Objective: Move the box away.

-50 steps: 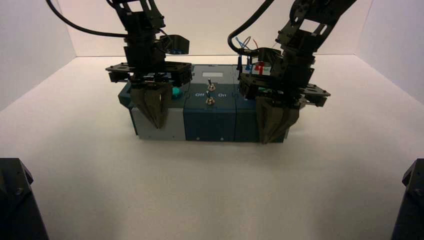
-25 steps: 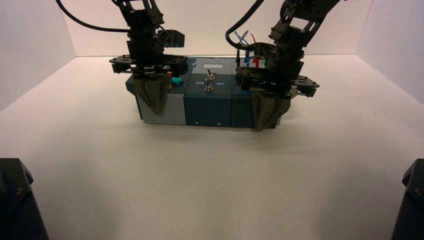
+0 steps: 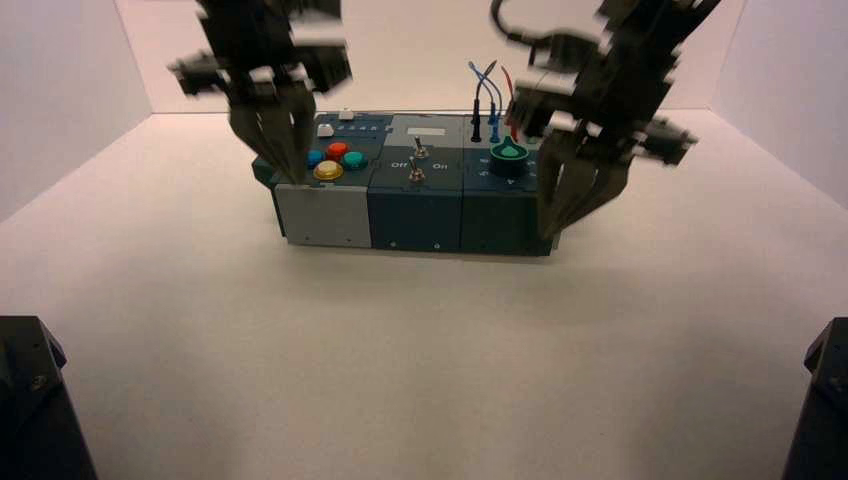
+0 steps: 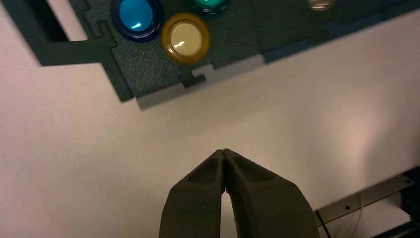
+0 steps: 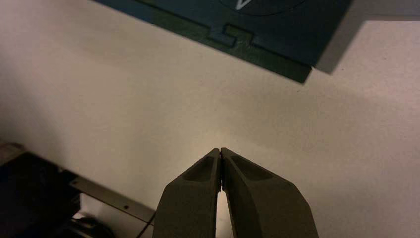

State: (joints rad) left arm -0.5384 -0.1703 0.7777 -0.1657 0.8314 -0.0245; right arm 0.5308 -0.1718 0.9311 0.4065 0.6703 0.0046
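Though both arms hang lifted, box (image 3: 415, 195) sits far back, near rear wall. Left gripper (image 4: 224, 153) clenched, empty, over near-left corner; right gripper (image 5: 220, 151) clenched, empty, beside near-right corner. Pushing looks finished.

Wide teal-and-grey box (image 3: 415, 205) with 4 coloured buttons, upright on the white table.

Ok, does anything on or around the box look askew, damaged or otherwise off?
Nothing stands out. The box sits flat on the table, slightly turned, its wires plugged in. The left pincer and right pincer, both shut, hang near its front corners.
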